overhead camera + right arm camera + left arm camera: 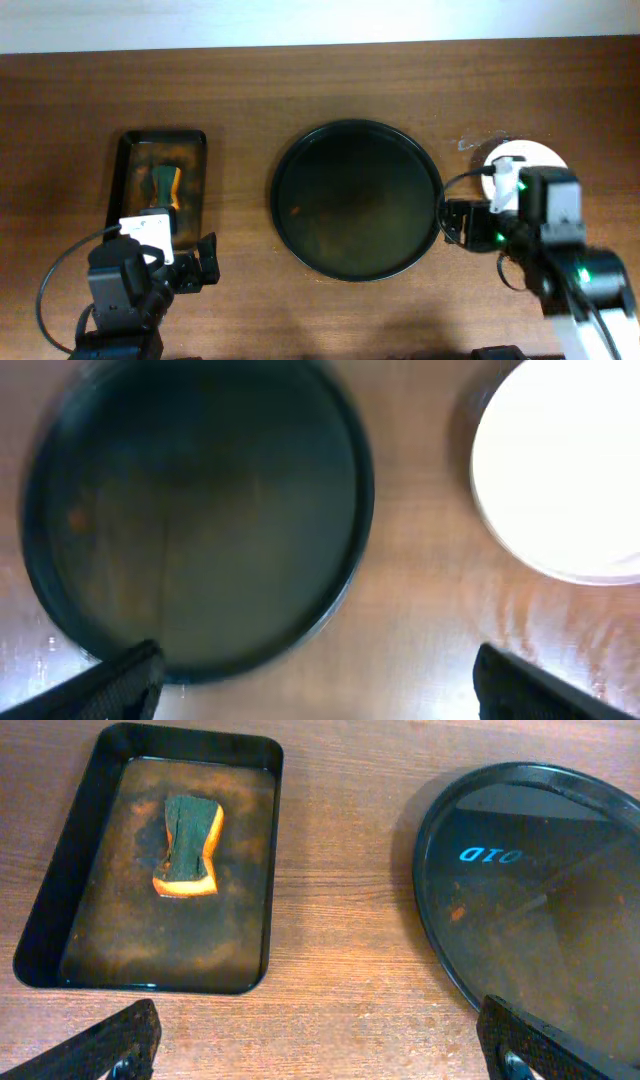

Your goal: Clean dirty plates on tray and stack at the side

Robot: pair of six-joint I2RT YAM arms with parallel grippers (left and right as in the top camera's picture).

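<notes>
The large round black tray (pixel 357 199) lies in the middle of the table with no plates on it, only faint orange smears; it also shows in the left wrist view (pixel 540 910) and the right wrist view (pixel 190 520). White plates (pixel 535 155) sit right of the tray, partly hidden under my right arm; they show bright white in the right wrist view (pixel 565 470), and I cannot tell how many. My right gripper (pixel 320 685) is open and empty over bare table between tray and plates. My left gripper (pixel 320 1045) is open and empty between the two trays.
A small rectangular black tray (pixel 125 185) at the left holds orange-stained water and a green-and-orange sponge (pixel 190 845). Some water drops (pixel 480 140) lie on the wood by the plates. The far table edge runs along the top of the overhead view.
</notes>
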